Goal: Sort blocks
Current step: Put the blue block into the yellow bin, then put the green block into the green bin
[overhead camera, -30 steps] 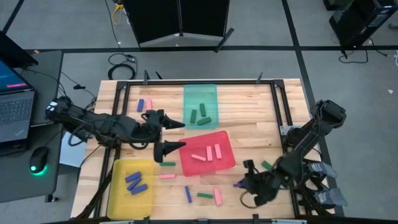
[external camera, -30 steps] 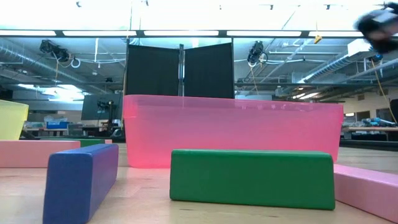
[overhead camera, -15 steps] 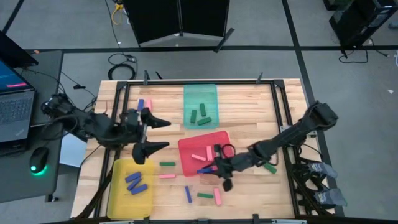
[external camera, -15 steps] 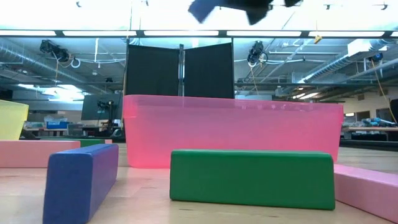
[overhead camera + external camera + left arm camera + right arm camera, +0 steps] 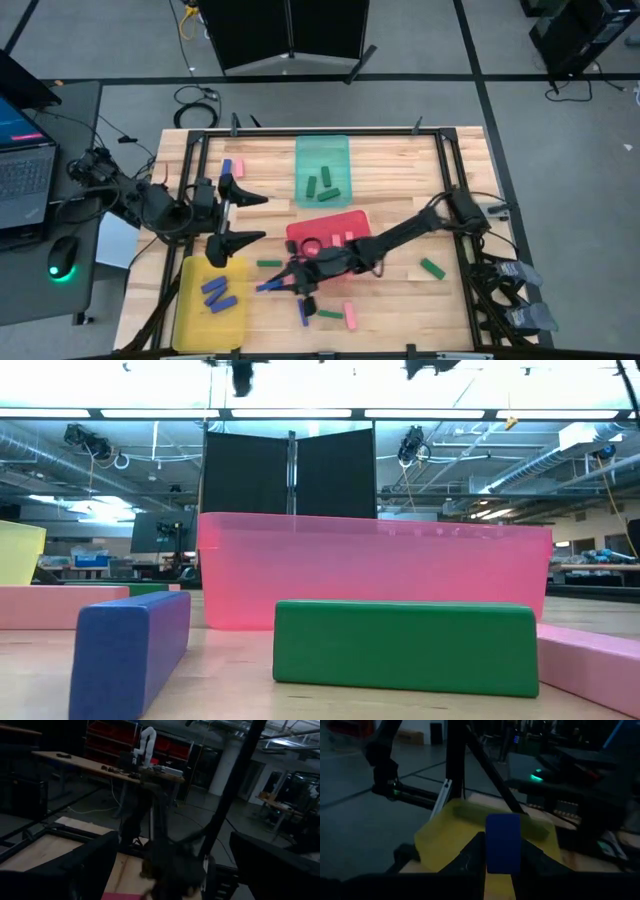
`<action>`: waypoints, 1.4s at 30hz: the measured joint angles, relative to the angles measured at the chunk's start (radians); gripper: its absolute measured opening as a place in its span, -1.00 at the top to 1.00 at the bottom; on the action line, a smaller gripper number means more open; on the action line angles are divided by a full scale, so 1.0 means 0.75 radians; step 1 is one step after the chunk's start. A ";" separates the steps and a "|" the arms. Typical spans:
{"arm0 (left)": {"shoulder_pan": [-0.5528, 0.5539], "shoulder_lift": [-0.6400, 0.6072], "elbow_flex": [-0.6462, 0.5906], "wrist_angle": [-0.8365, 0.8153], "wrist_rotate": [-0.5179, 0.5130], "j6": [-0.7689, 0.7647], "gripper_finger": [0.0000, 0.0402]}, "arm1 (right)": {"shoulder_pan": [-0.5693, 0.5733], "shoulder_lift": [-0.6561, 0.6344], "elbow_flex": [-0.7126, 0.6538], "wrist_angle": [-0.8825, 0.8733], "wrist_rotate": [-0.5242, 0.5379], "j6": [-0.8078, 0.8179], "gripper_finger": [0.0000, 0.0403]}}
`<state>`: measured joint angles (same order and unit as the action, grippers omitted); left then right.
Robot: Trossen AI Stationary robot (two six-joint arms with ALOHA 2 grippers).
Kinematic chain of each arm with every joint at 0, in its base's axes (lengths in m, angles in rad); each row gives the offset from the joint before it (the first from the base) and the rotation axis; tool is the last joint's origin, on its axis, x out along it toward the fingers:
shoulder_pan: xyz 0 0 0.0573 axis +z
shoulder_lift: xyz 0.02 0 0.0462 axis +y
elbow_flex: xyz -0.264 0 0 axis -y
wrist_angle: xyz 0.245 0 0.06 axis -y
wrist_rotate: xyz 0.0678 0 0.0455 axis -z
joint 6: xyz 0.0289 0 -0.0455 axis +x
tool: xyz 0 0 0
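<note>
Wooden slats form our table (image 5: pixel 400 170), carrying three trays. We hold a blue block (image 5: pixel 502 842) pinched between the right gripper's (image 5: pixel 283 283) fingers, above the table between the yellow tray (image 5: pixel 190 322) and the red tray (image 5: pixel 300 228). Our left gripper (image 5: pixel 243 218) hangs wide apart and empty near the yellow tray's far edge. Other blocks lie scattered nearby.

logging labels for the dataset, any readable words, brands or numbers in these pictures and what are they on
None can be read.
Laptop at the table's left: screen lit, anything on it too small to read.
Blocks and trays, such as the green block and the pink tray: plain, no markings.
Blue block held in the right gripper: no print.
Room behind: no legible signs.
</note>
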<state>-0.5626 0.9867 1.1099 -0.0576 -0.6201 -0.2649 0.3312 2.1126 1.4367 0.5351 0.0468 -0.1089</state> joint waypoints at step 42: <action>-0.004 0.008 -0.001 -0.347 -0.228 -0.286 -0.95 | -0.154 0.547 0.644 0.133 -0.213 0.274 -0.10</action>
<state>-0.5659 0.9931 1.1095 -0.3181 -0.7911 -0.4797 0.2156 2.5228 1.9200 0.6350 -0.1131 0.0969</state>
